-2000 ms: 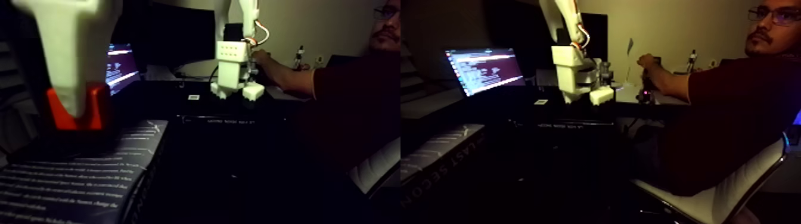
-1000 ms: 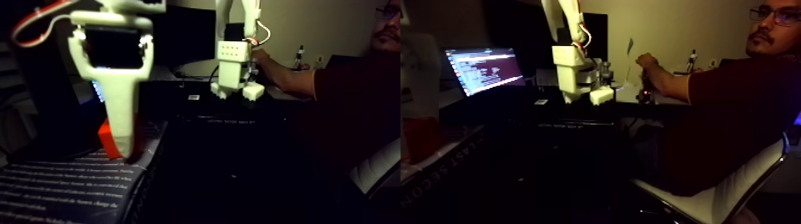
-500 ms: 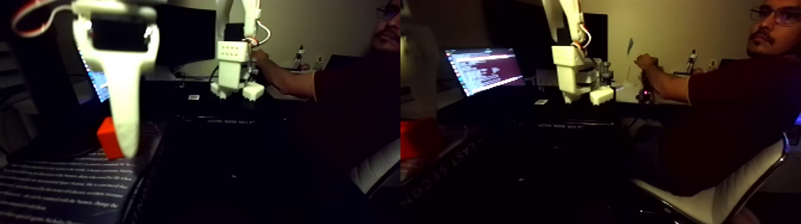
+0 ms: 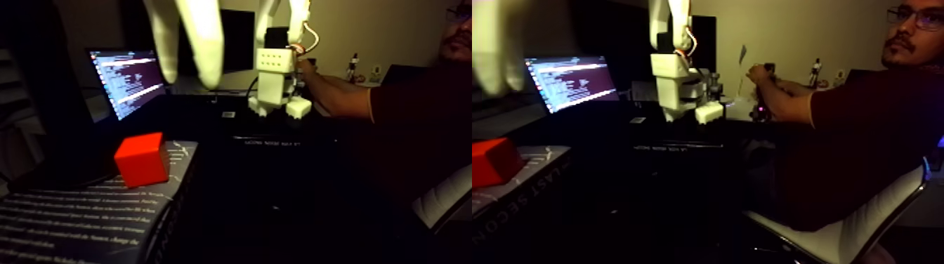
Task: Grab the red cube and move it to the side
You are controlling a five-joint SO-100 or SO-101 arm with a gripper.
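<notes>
A: Report the surface and the room.

B: The room is dim, with a pale wall at the back. The bench (image 4: 232, 161) is dark. The picture holds two side-by-side halves of the same scene.

A: List the surrounding items, left to right in the left half.

B: A book with white print (image 4: 84, 218) lies at the lower left. The red cube (image 4: 141, 159) rests on the book's far corner, with nothing touching it. Behind it stands a lit laptop screen (image 4: 126, 81). Further right, a white arm base (image 4: 275, 81) stands on the bench. A person's forearm (image 4: 337, 91) reaches in from the right toward that base. In the right half, the person sits on a chair (image 4: 853, 235) with a pale edge.

A: Is anything in the way of the cube?

B: No. The space directly around it is free.

A: State the fingers' condition.

B: The gripper (image 4: 184, 74) hangs blurred at the top, well above the cube. The two white fingers (image 4: 205, 49) show a narrow gap between them and carry nothing.
</notes>
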